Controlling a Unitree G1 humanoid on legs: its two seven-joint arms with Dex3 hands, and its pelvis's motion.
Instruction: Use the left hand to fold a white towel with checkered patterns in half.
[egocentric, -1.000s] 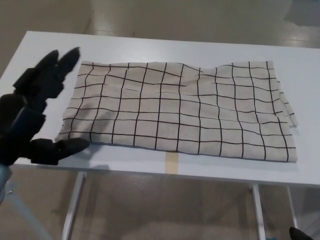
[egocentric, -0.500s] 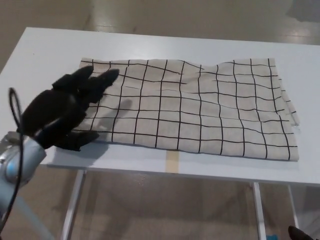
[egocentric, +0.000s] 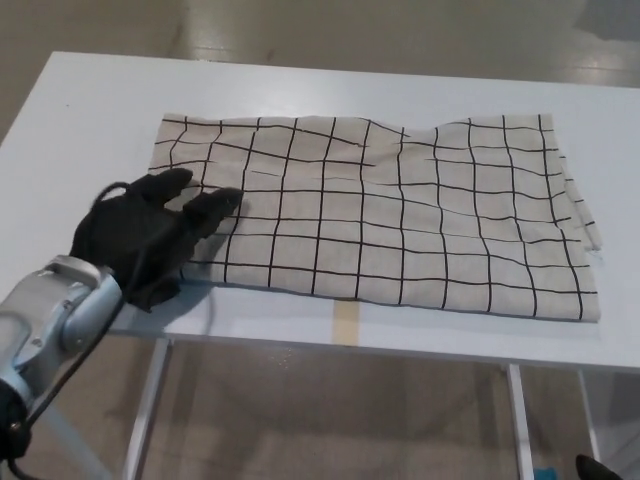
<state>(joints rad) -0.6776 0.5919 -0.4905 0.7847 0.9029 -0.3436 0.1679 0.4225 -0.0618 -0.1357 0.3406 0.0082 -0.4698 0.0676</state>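
Nearest to us, beneath the near edge of the white table (egocentric: 60, 130), we see two pale metal legs (egocentric: 148, 410) over a tan floor (egocentric: 330, 420), and a short strip of tan tape (egocentric: 345, 322) on the table's near edge. Just above that edge, at picture left, our grey left forearm (egocentric: 50, 320) leads to the black left hand (egocentric: 150, 235), which lies low over the near left corner of the towel (egocentric: 400, 215); its two thick fingers (egocentric: 205, 205) are spread apart and stretched across the cloth, and it grips nothing that we can make out. The towel, off-white with a black grid, lies spread on the table, its long axis running left to right, parallel to the near edge. Its surface ripples slightly along the far edge, and at the right end we see layered edges.
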